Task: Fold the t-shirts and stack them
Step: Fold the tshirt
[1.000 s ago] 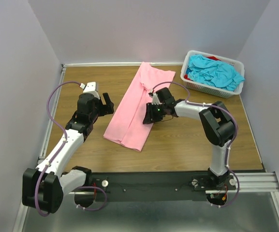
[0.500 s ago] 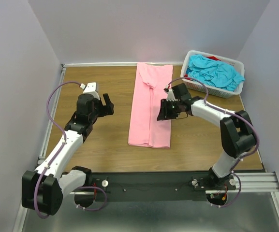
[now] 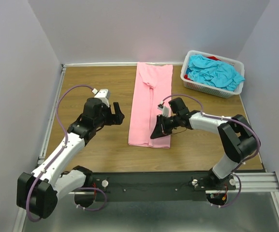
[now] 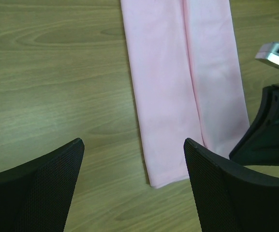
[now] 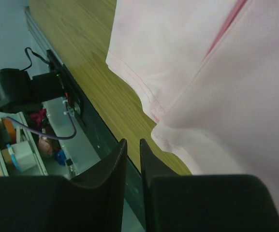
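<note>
A light pink t-shirt, folded into a long narrow strip, lies flat in the middle of the table. It also shows in the left wrist view and the right wrist view. My right gripper sits low over the strip's near right corner; its jaws are almost together with no cloth between them. My left gripper is open and empty, just left of the strip, with the near left corner of the shirt between and ahead of its fingers. Turquoise t-shirts and a bit of red lie in the basket.
The white slotted basket stands at the back right corner. Walls close the table on the left, back and right. The black rail with the arm bases runs along the near edge. Bare wood lies left of the shirt.
The pink shirt was swung from slanted to straight. My right gripper has since moved down the strip to its near end. My left gripper has moved right, up to the shirt's left edge.
</note>
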Motion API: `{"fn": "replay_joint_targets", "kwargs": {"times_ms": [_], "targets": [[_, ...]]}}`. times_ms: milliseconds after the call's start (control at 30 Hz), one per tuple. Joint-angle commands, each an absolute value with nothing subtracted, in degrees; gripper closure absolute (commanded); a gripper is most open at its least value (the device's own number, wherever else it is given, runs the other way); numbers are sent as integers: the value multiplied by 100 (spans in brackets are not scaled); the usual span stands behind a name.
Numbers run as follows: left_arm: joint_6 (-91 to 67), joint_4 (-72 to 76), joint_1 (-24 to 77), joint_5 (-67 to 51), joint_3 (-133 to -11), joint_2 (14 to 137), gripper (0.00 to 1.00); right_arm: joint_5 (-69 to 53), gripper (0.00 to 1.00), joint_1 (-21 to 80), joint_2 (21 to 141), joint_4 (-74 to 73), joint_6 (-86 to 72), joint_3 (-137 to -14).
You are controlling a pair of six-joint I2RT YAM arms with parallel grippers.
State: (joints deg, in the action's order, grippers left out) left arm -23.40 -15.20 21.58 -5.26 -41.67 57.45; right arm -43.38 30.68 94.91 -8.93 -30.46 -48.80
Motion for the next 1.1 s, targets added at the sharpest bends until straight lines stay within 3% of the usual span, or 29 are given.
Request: {"fn": "replay_joint_targets", "kwargs": {"times_ms": [0, 300, 667, 1067], "targets": [[-2470, -1767, 2346, -721, -4263, 5827, 9, -4886, 77, 3155, 9877, -220, -3322, -4764], [-2531, -1889, 2715, -747, -4236, 6337, 9, -4606, 79, 3164, 10643, -158, -3559, -4676], [-2610, -2082, 2944, -668, -4298, 6653, 9, -3799, 78, 3094, 9415, -869, -3217, -4580], [-2628, -2232, 3085, -642, -4315, 6873, 9, -3946, 82, 1996, 9096, -1265, -2927, -3551]]}}
